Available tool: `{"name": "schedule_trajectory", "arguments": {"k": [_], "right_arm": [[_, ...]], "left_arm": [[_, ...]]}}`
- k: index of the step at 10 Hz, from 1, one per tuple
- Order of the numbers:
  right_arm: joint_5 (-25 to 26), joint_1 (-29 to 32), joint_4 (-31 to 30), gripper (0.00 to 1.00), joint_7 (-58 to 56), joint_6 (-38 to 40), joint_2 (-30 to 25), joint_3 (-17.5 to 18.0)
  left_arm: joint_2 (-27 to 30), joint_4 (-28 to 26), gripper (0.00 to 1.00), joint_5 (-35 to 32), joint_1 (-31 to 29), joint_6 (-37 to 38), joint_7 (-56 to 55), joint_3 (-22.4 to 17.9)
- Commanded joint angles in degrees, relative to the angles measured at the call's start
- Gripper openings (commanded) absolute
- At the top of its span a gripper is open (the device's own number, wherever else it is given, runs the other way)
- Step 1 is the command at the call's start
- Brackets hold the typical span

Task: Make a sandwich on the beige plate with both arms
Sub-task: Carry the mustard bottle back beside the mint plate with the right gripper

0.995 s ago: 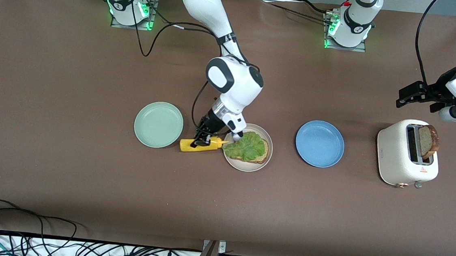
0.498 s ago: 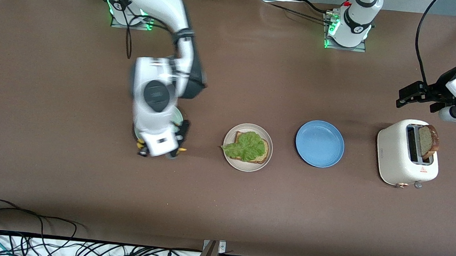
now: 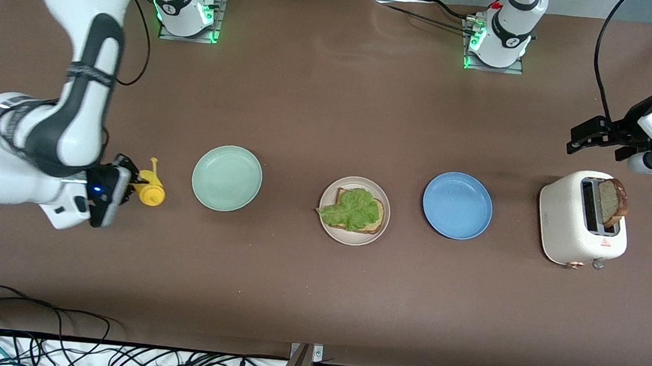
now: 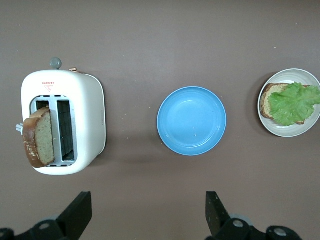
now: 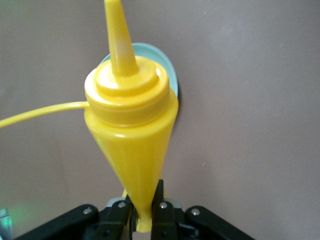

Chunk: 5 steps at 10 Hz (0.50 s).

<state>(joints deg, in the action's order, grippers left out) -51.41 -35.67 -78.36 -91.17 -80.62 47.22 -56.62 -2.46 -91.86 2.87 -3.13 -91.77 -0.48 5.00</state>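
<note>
1. Beige plate [image 3: 352, 235] sits mid-tabletop, between mint green plate [image 3: 227, 177] and blue plate [image 3: 457, 205]
2. On it: one bread slice [image 3: 379, 215] w/ lettuce leaf [image 3: 352, 208] on top; no upper slice on it yet
3. Second bread slice [image 3: 614, 201] stands in a slot of the white toaster [image 3: 567, 225], toward the left arm's end of the tabletop
4. Right hand [image 3: 128, 182] near the right arm's end of the tabletop, fingers clamped tight on a yellow squeeze bottle [image 3: 151, 190]; the wrist view shows its nozzle pointing away from the hand
5. Left hand [image 3: 588, 137] waits w/ fingers spread wide, holding nothing, up in the air by the toaster
</note>
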Motion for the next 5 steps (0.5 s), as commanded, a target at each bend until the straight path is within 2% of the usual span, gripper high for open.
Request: {"name": "schedule_trajectory", "arguments": {"k": [1, 2, 5], "right_arm": [[-2.4, 1.1, -13.9, 0.0, -9.7, 0.7, -6.8, 0.6], [-4.6, 2.6, -18.6, 0.0, -15.3, 1.1, -6.8, -0.1], [-8.2, 6.5, -26.1, 0.0, -30.4, 0.6, -5.6, 0.1]], "left_arm": [[0.3, 0.5, 1.0, 0.7, 0.1, 0.8, 0.0, -0.2], [0.3, 0.4, 1.0, 0.7, 0.1, 0.8, 0.0, -0.2], [0.3, 0.5, 1.0, 0.7, 0.1, 0.8, 0.0, -0.2]]}}
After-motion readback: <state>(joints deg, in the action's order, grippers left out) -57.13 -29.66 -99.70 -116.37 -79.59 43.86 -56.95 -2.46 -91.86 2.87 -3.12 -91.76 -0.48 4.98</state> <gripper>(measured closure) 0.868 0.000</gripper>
